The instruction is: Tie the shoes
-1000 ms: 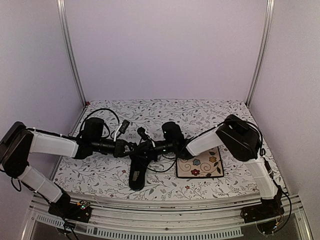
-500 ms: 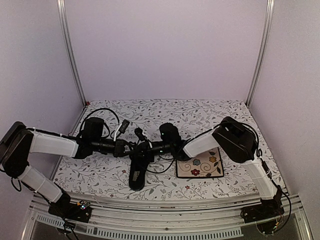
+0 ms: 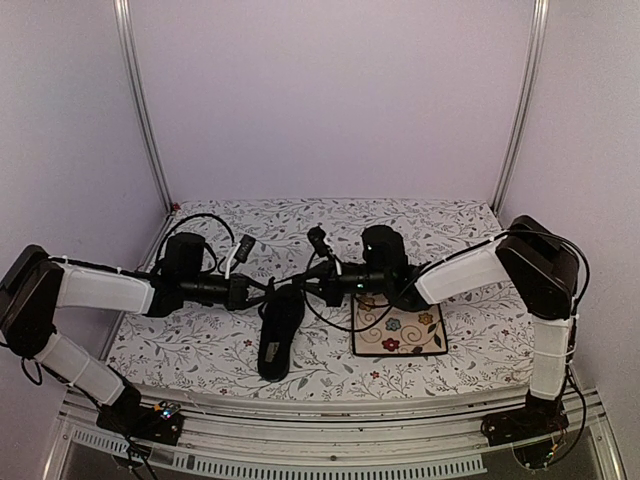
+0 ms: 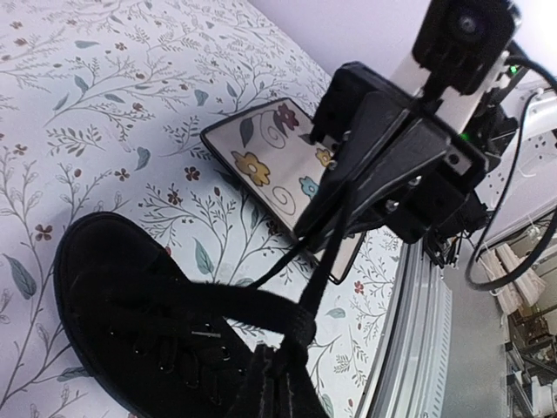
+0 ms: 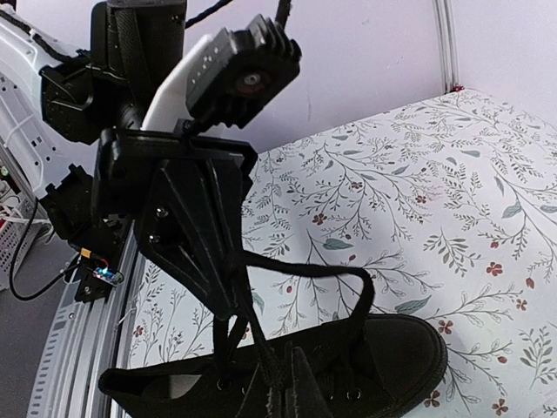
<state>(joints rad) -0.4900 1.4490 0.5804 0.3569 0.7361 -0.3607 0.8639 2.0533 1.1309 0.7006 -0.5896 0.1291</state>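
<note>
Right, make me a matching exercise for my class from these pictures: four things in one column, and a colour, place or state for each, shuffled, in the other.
Column 1
1. shoe
2. square plate
3. lace
4. right gripper

Column 2
A. cream, with coloured flowers
B. fingers shut, pinching a lace
C. standing on its sole on the tablecloth
D. raised in a loop above the shoe

Pairs: 1-C, 2-A, 3-D, 4-B
</note>
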